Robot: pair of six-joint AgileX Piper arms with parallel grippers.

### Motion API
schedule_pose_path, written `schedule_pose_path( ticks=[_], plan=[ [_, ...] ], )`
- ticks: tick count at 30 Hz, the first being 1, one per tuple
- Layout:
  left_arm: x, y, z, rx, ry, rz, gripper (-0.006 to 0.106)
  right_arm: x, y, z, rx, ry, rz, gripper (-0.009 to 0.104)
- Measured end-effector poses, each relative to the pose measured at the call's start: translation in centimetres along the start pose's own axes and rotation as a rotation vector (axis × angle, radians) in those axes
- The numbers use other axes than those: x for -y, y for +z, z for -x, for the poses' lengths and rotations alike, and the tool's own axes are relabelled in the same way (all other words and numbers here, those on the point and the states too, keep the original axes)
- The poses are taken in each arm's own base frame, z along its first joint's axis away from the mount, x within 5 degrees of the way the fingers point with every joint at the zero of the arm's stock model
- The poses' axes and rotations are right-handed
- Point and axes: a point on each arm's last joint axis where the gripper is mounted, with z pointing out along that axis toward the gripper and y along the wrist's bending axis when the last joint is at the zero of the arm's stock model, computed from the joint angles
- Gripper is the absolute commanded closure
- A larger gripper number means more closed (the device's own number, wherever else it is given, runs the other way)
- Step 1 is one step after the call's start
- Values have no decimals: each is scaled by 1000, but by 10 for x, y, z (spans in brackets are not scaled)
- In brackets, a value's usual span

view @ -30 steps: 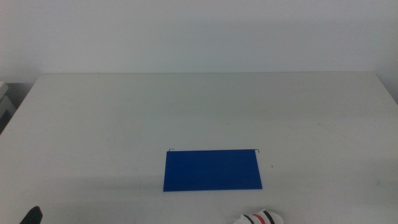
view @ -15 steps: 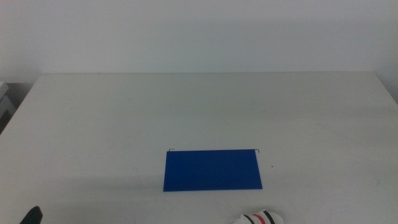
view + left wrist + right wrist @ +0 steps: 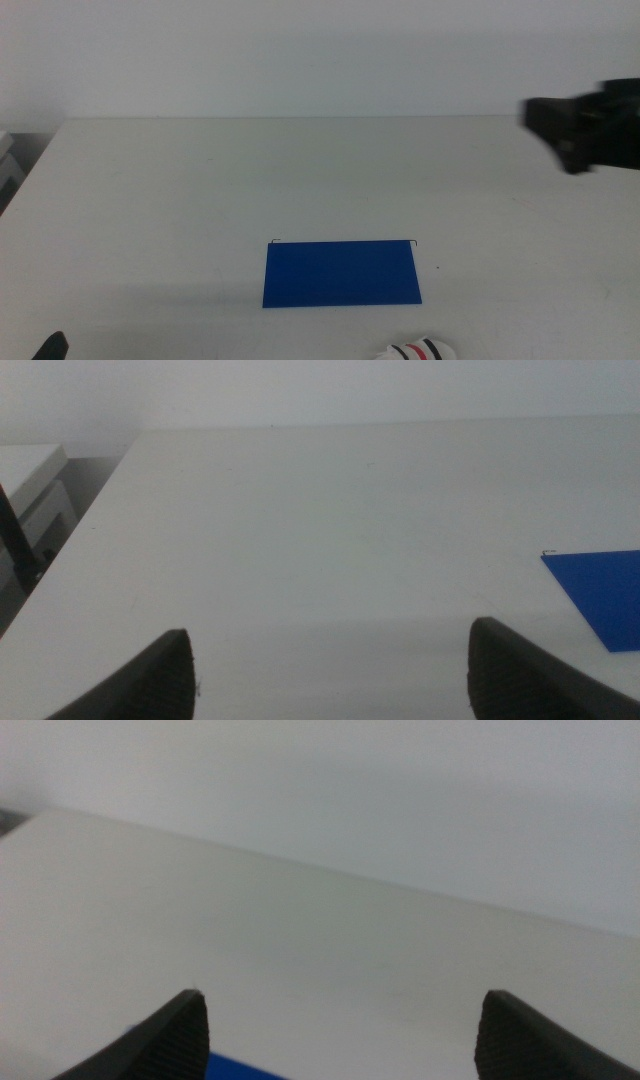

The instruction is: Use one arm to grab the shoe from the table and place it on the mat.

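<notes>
Spreading wide and empty, the right gripper (image 3: 340,1035) hangs at the middle view's right edge, with the shoe (image 3: 418,352) far below it at the bottom edge, long axis roughly sideways, just beneath the mat (image 3: 342,272). The left gripper (image 3: 330,675), equally wide, waits bottom left. The right arm looks better placed. Only the middle view shows the shoe; both wrist views catch just a corner of the mat

right arm (image 3: 590,135): now in the middle view, absent a second ago and half a second ago | enters from the right edge | blurred, above the table's far right side
</notes>
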Motion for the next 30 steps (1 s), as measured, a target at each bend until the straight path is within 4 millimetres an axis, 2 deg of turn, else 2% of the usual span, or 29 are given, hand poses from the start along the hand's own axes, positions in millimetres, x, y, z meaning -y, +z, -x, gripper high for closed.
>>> schedule_pose_path(
  ticks=[4,8,14,23,26,30],
  plan=[
    [0,0,0,0,0,0,7,-24,27,7,-56,70,91,5],
    [0,0,0,0,0,0,7,-45,52,5,-122,138,145,5],
    [0,0,0,0,0,0,7,-81,84,-12,-258,267,201,5],
    [0,0,0,0,0,0,7,-124,106,-43,-479,659,164,5],
    [0,0,0,0,0,0,7,-134,107,-50,-524,740,157,5],
    [0,0,0,0,0,0,7,-138,106,-51,-536,764,160,5]
  ],
)
